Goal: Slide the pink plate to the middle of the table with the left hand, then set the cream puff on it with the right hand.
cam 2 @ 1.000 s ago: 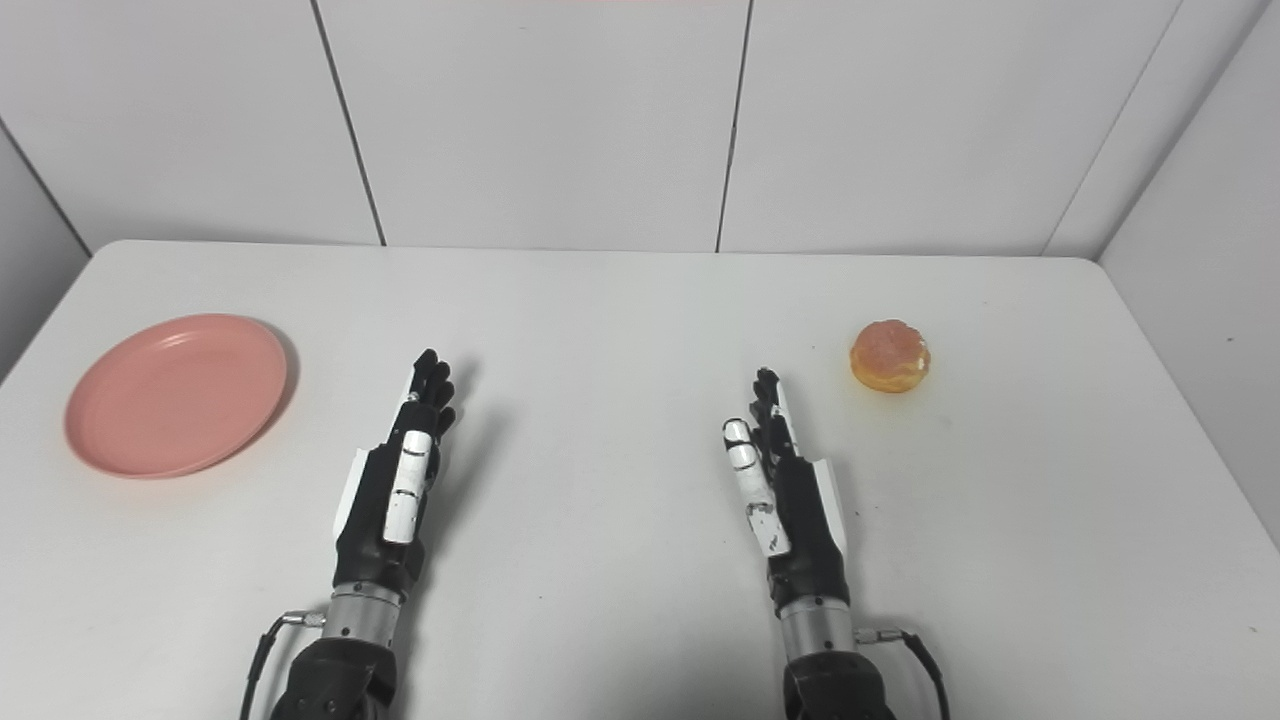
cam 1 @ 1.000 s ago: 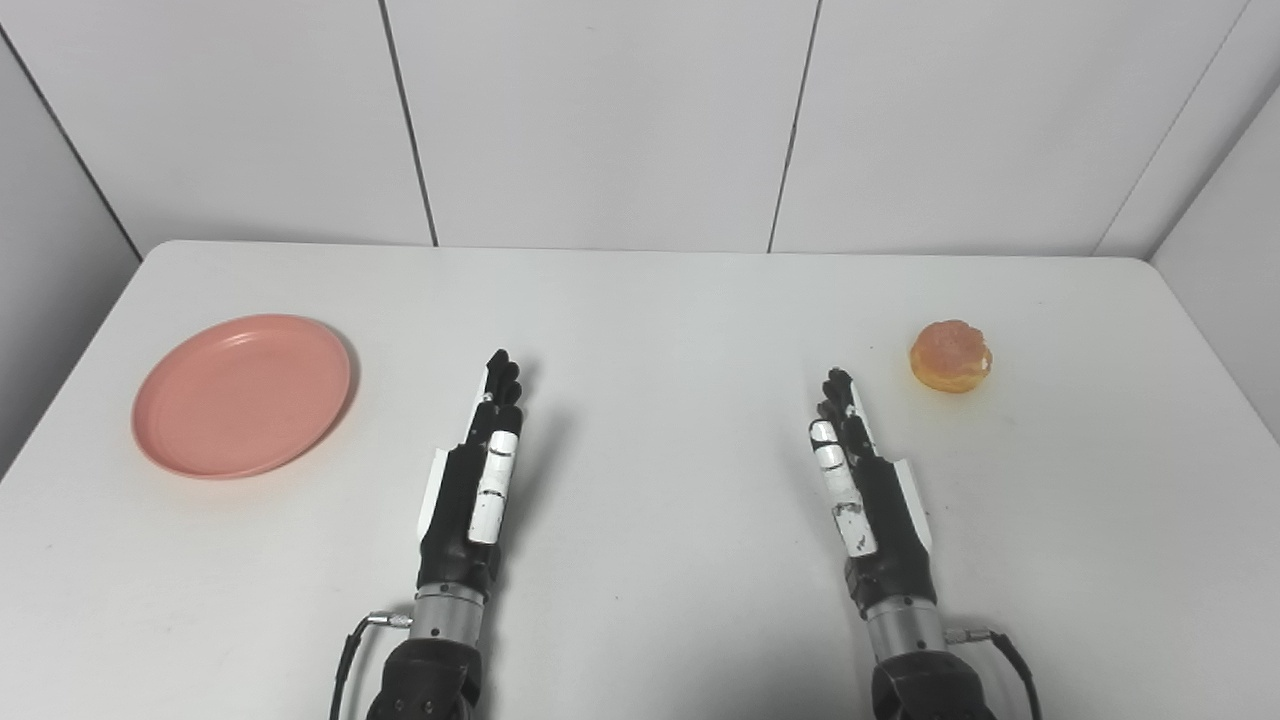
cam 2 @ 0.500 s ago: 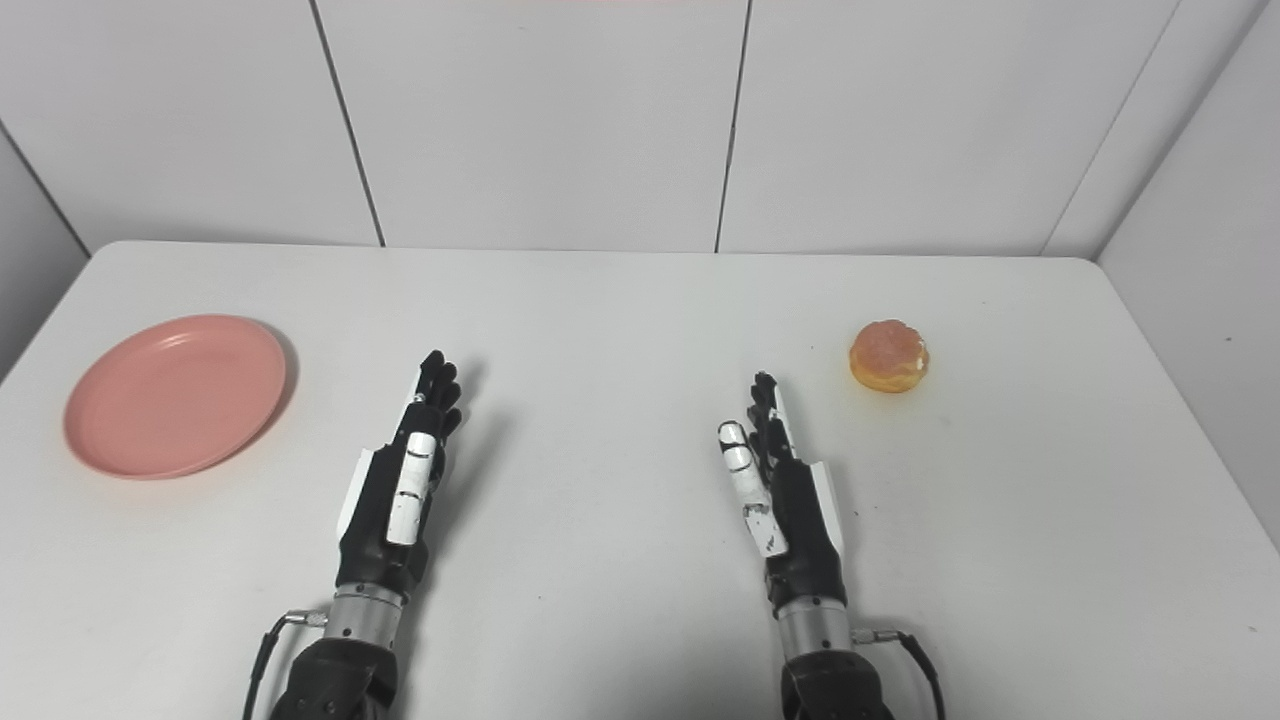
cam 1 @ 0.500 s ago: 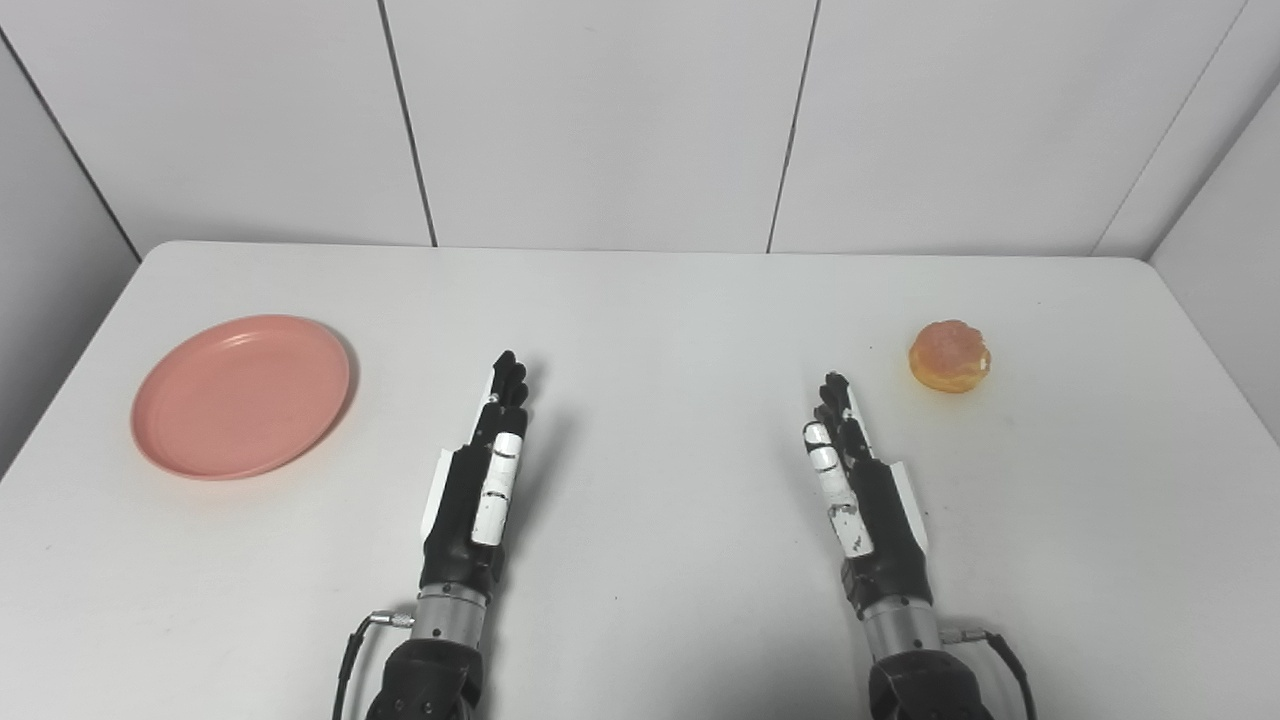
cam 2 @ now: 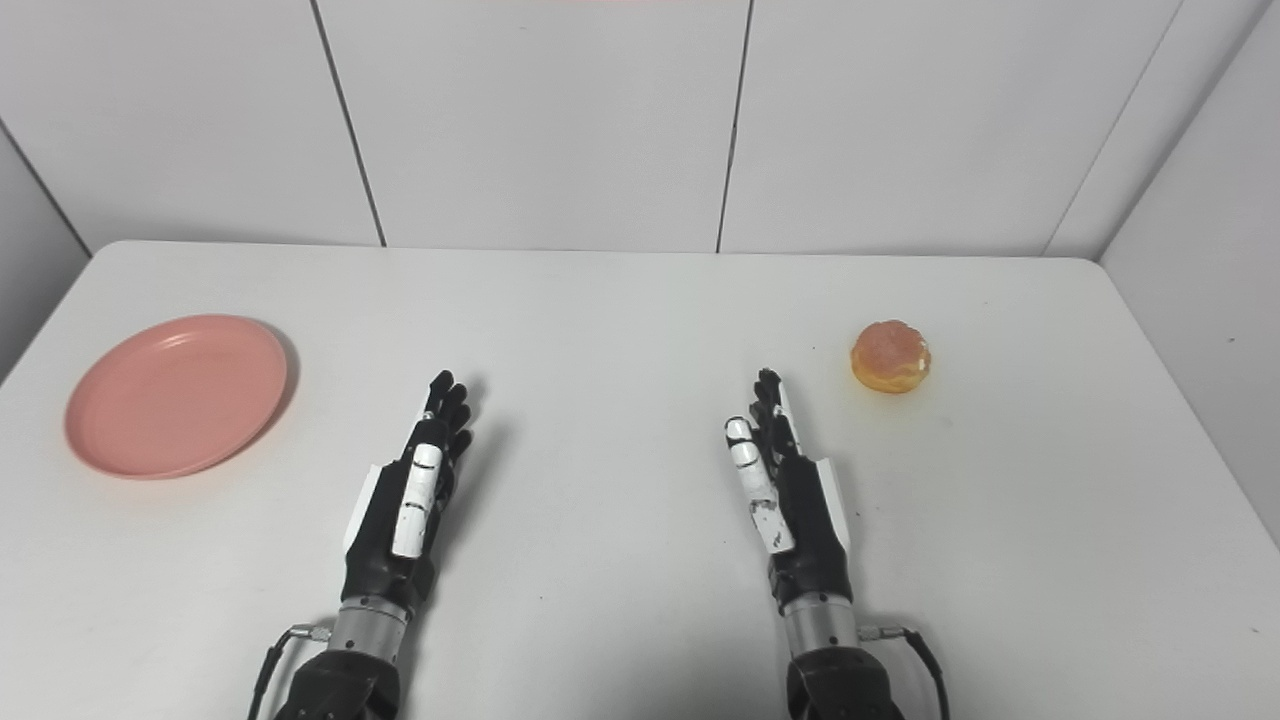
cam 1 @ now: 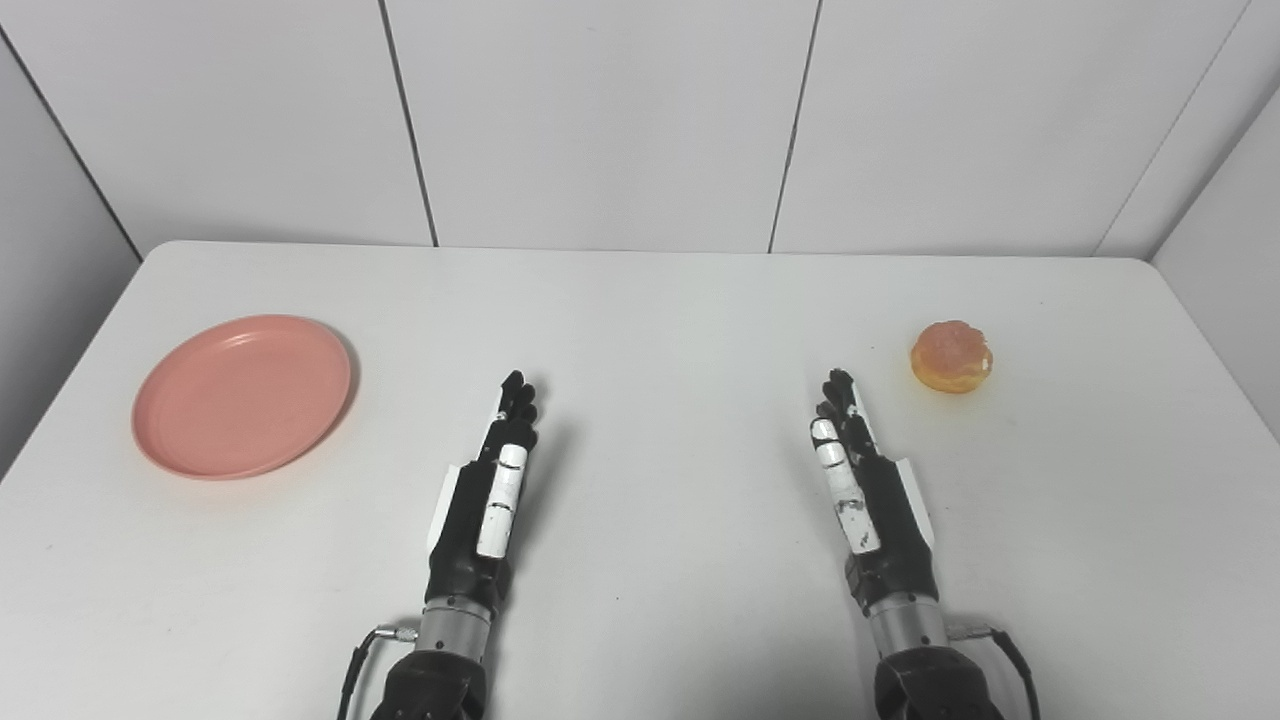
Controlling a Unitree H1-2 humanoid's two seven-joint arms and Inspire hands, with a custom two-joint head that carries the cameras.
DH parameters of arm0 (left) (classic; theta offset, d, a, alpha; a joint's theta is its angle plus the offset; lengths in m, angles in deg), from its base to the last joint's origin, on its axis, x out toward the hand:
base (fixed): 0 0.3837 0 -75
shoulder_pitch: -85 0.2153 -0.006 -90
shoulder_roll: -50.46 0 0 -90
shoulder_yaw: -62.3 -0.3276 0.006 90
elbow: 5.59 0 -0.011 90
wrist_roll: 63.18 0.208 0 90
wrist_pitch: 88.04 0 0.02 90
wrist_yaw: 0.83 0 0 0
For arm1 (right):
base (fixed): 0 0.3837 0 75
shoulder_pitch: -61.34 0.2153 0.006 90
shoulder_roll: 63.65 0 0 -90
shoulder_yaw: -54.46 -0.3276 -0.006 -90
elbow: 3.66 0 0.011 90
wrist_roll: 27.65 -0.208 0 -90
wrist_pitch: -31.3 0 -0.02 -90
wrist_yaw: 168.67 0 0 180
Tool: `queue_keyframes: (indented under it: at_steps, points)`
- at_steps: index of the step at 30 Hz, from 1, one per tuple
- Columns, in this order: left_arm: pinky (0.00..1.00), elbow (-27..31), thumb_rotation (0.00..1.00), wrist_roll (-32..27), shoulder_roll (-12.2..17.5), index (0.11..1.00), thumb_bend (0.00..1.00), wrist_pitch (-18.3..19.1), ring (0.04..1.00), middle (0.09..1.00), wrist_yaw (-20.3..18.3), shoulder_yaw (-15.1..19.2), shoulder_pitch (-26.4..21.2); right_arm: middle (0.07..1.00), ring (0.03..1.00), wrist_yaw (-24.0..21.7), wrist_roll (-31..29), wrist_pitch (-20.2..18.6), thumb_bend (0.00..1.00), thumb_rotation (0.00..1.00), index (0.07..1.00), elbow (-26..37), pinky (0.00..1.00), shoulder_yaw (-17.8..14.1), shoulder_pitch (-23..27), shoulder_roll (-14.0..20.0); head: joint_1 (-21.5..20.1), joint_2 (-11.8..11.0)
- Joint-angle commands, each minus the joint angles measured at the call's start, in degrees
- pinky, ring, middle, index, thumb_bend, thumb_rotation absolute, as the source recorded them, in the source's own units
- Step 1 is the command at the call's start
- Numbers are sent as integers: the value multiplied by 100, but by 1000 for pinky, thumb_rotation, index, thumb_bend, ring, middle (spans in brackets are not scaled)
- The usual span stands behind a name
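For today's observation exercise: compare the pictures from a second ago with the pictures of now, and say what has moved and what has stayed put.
The left hand has drifted slightly toward the robot and a little to the right, open and holding nothing. The right hand has barely shifted and is also open and empty. Nothing was grasped or released. The pink plate at the table's left and the cream puff at its right lie where they were.
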Motion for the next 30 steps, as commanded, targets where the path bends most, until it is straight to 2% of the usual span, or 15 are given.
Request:
queue_keyframes:
  at_steps: [1,9,10,11,13,16,17,20,24,27,28,30]
  points:
    - [1000,-188,1000,61,14,1000,673,-243,1000,1000,35,16,-71,1000,1000,0,17,162,570,900,1000,92,1000,0,158,-3,10,-53]
    - [1000,-294,1000,-57,32,1000,654,-308,1000,1000,-50,28,-83,1000,1000,-13,-79,308,573,881,1000,11,1000,-42,129,13,29,-136]
    - [1000,-271,1000,-51,35,1000,653,-284,1000,1000,-41,39,-100,1000,1000,3,-74,240,572,873,1000,41,1000,-57,138,11,21,-14]
    - [1000,-254,1000,-45,37,1000,645,-268,1000,1000,-34,45,-110,999,998,11,-64,189,568,882,997,65,1000,-65,145,11,21,-14]
    - [1000,-244,1000,11,35,1000,629,-292,1000,1000,10,59,-109,996,993,14,-118,178,559,878,990,64,1000,-96,151,-4,67,-119]
    - [1000,-265,1000,70,42,1000,616,-366,1000,1000,27,47,-88,991,991,-2,-195,317,570,842,983,15,1000,-119,125,-26,69,-138]
    - [1000,-244,1000,84,31,1000,616,-357,1000,1000,37,41,-87,991,993,-19,-190,306,582,848,988,36,1000,-115,120,-7,55,-7]
    - [1000,-110,1000,155,24,1000,614,-204,1000,1000,48,15,-68,998,999,-100,-263,167,594,860,998,115,1000,-107,113,52,94,-31]
    - [1000,-188,1000,312,1,1000,624,-436,1000,1000,134,-7,-62,998,997,-100,-297,244,582,844,1000,150,1000,-119,83,57,131,-23]
    - [1000,-119,1000,255,36,1000,652,-270,1000,1000,73,2,-101,1000,1000,-149,-335,145,563,851,1000,165,1000,-107,127,66,101,62]
    - [1000,-160,1000,221,39,1000,644,-254,1000,1000,76,29,-141,1000,1000,-187,-351,115,561,863,1000,117,1000,-94,163,83,137,-44]
    - [1000,-311,1000,198,37,1000,634,-328,1000,1000,118,82,-220,1000,1000,-261,-345,135,570,872,1000,3,1000,-58,218,130,170,-93]
